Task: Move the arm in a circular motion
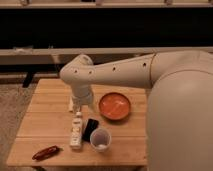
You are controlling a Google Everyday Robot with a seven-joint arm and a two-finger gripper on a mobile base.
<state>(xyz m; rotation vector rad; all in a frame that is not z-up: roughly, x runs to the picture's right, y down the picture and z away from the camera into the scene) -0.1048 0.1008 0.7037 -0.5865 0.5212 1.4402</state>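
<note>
The arm is shown stretched in from the right over the table. It is bent at the elbow above and left of the bowl, with the wrist turned downward. The gripper is held just left of the bowl, well above the tabletop. It is largely covered by the wrist, so whether it is open or closed cannot be told.

A white bottle is laid lengthwise in front and left of the bowl, below the gripper. A black object is set just beside the bottle, and a cup stands in front of the bowl. A reddish-brown item, its kind not made out, is seen well left of the bowl at the table's front edge. The table to the right of the bowl is hidden by the arm's thickest segment, itself cut off at the right.
</note>
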